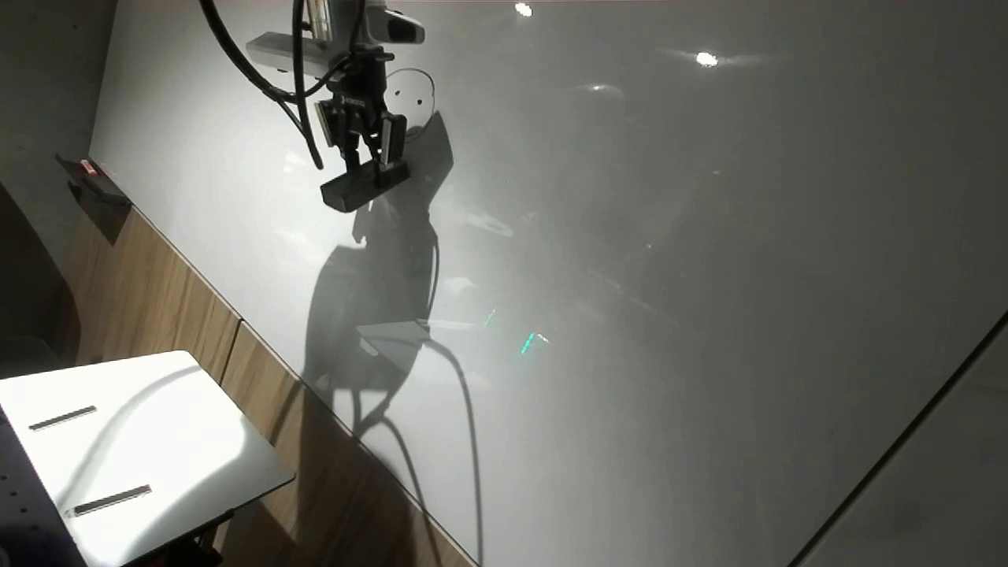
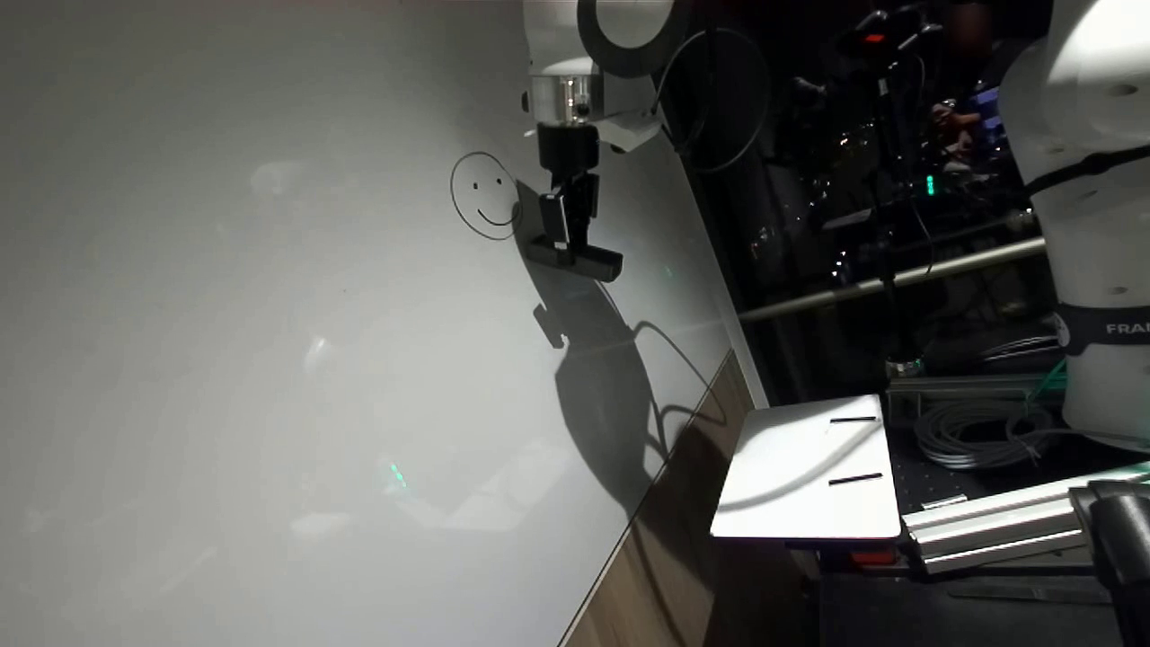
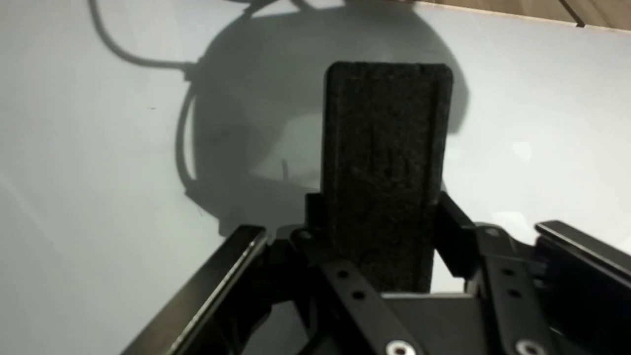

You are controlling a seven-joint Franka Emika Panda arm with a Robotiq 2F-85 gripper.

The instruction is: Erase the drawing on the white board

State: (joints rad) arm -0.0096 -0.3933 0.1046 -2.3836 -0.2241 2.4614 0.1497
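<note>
Sharp shadow (image 1: 358, 287) and bright glare (image 1: 706, 59) across the white board (image 1: 709, 315)

The claw (image 2: 572, 248) holds a dark block (image 2: 595, 261) near the drawing (image 2: 486, 196).

free: broad white board (image 1: 669, 299) face | obstacle: small table (image 1: 177, 433), below gripper (image 1: 365, 166)

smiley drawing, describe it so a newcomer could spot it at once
In an exterior view, find the huge glossy white board, then the gripper holding a dark block. Up and left of that block in the picture is the smiley drawing. Unlike the solid grey shadow meeting its right edge, it is a thin dark circle with two dot eyes and a curved mouth.
</note>
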